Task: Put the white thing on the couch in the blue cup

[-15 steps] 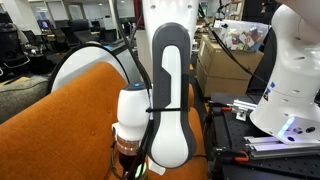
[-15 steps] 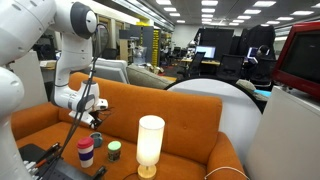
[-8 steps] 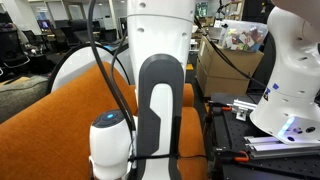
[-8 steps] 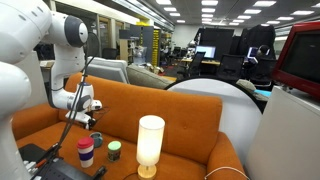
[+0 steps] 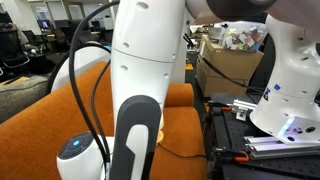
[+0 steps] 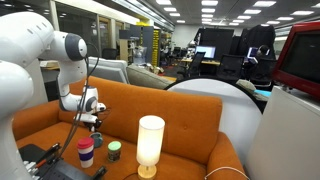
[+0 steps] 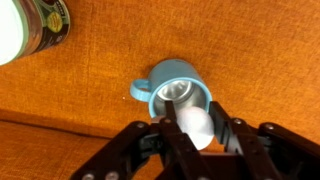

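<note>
Between the jaws sits the tiny white roundish object [image 7: 197,128], clamped by the Robotiq gripper [image 7: 198,132], jaws closed on it. Directly beneath the jaws, a small light-blue handled cup [image 7: 172,92] stands mouth-up on the orange-brown fabric couch [image 7: 250,50]. Whether object and cup rim touch is unclear. Beyond the jaws, up-left, is a dark printed can [image 7: 45,25].

Glossy white arm [image 5: 150,50], black claw [image 7: 195,131]
</note>
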Action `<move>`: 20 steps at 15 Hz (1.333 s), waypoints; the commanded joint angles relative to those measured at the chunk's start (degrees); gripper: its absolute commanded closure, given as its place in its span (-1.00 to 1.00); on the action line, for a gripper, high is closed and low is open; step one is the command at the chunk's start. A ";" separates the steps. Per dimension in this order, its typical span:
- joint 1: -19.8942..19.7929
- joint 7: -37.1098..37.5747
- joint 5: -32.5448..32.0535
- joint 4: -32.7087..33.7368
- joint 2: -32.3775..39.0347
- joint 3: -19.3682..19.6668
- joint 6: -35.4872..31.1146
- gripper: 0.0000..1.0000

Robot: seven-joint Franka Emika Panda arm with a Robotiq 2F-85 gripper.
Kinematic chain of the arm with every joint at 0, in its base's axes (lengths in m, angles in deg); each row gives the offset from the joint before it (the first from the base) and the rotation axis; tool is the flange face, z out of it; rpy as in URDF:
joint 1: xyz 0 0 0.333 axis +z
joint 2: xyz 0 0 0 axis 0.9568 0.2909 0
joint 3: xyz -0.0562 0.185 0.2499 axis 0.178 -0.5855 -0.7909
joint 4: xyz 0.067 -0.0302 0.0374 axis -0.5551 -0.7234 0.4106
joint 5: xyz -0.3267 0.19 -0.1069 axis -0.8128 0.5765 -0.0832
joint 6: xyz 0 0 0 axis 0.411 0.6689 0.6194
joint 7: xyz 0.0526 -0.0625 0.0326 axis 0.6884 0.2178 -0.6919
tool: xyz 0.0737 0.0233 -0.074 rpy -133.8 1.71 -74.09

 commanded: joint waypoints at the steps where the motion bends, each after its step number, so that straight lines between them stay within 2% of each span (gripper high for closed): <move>1: 0.82 2.18 -2.87 9.28 4.89 1.78 6.75 0.73; 4: 0.77 3.10 -4.40 16.47 9.07 2.18 11.72 0.73; 9: 0.02 3.55 -5.45 24.66 14.45 1.46 17.88 0.73; 15: -0.35 3.03 -6.02 31.46 18.25 0.62 22.91 0.73; 20: -0.59 2.58 -5.78 33.18 18.97 -0.55 24.54 0.73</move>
